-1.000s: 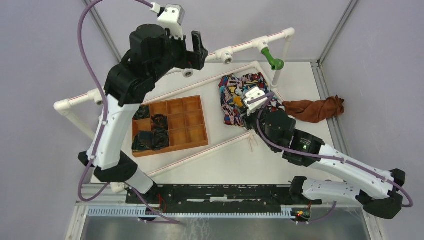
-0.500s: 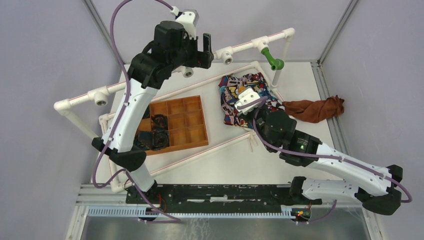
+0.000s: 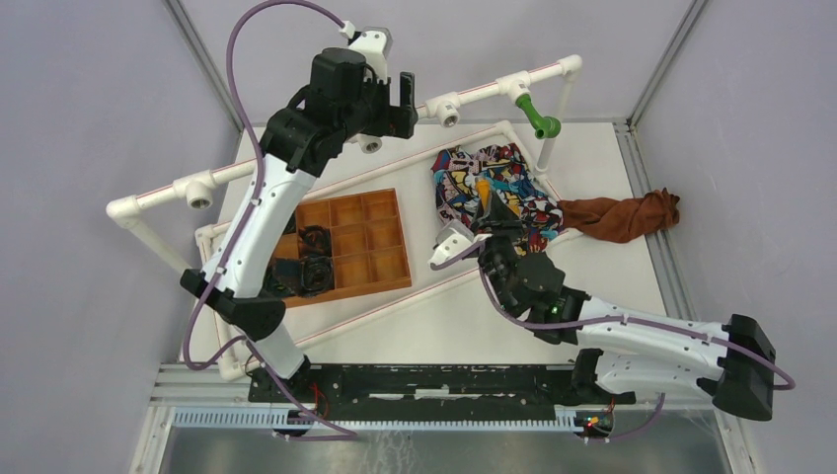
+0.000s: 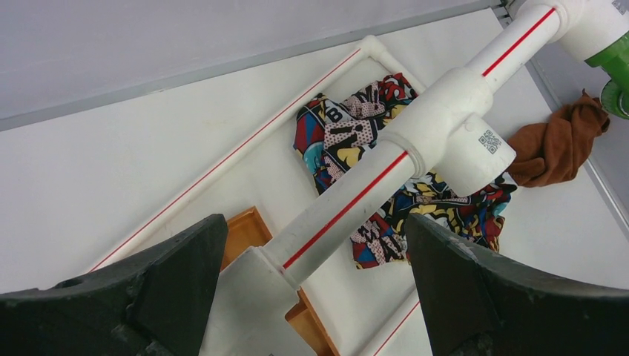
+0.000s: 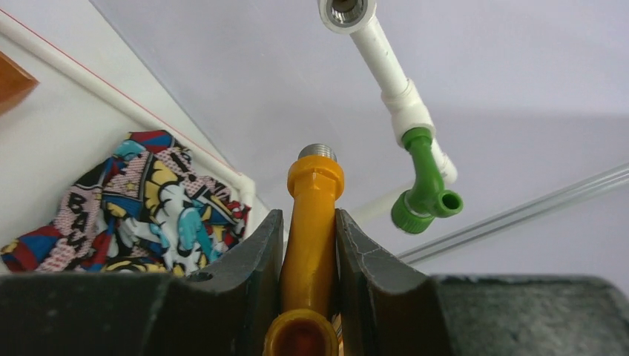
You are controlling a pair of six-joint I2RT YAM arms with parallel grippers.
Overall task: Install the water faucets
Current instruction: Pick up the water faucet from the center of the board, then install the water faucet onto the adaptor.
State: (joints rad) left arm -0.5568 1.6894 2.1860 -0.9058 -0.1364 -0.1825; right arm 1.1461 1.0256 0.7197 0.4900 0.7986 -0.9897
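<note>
Showing a metal thread, the orange faucet point(image 5: 314, 182) sits pinched in the right hand point(image 5: 309, 222); left hand point(image 4: 313, 226) spread.

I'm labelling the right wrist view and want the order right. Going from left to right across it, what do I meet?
Tray corner → patterned cloth → orange faucet, clamped between the fingers → green faucet on the pipe.
</note>
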